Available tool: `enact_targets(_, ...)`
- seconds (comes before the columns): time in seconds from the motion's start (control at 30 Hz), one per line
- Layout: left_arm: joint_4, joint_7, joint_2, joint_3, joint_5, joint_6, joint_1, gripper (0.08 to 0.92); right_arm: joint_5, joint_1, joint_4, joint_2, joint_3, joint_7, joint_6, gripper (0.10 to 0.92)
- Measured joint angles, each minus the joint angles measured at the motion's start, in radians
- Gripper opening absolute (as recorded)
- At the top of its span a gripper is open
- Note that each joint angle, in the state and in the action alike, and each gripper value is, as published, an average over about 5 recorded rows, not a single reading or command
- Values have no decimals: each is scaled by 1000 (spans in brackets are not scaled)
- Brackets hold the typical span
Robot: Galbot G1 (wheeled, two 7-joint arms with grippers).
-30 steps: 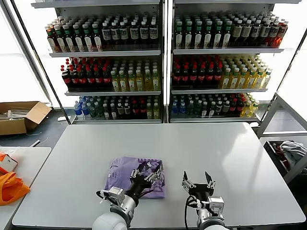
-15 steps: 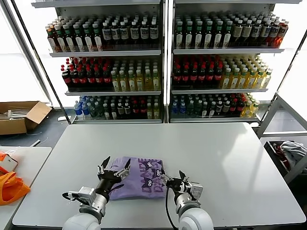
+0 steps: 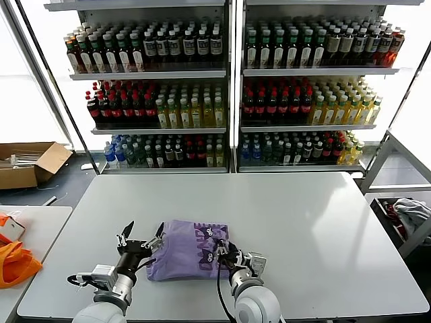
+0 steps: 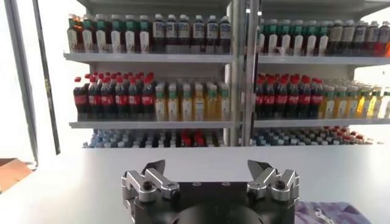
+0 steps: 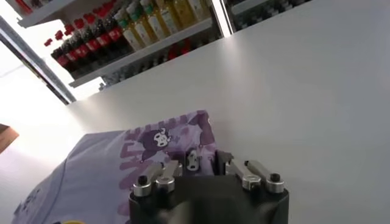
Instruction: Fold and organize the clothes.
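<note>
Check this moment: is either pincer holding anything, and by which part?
The right pincer is closed on the near right edge of the folded T-shirt. The left pincer is open beside the shirt's left edge, holding nothing.

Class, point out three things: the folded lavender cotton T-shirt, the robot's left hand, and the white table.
Folded lavender cotton T-shirt (image 3: 182, 245), head view, plain purple fabric.
Left hand (image 3: 142, 235), head view, midway between open fingertips.
White table (image 3: 323, 222), head view, bare top.
</note>
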Motion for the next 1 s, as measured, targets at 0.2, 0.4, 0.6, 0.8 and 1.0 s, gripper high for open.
enact_targets(0.2, -4, -10, -6, -11, -8, 0, 8, 823, 1, 0, 9, -18, 1, 2, -9, 195)
enact_targets(0.4, -14, -13, -11, -18, -7, 0, 13, 823, -1, -7, 43, -60, 21, 5, -28, 114)
enact_targets(0.6, -17, -14, -17, -14, -5, -1, 12, 822, -9, -14, 78, -131, 68, -7, -50, 114)
enact_targets(0.8, -17, -14, -29, -4, 3, -1, 11, 823, -26, -15, 75, -209, 127, -29, -61, 114)
enact_targets(1.0, -17, -13, -40, 3, 13, -2, 19, 823, -50, -11, 49, -252, 175, -55, -65, 139)
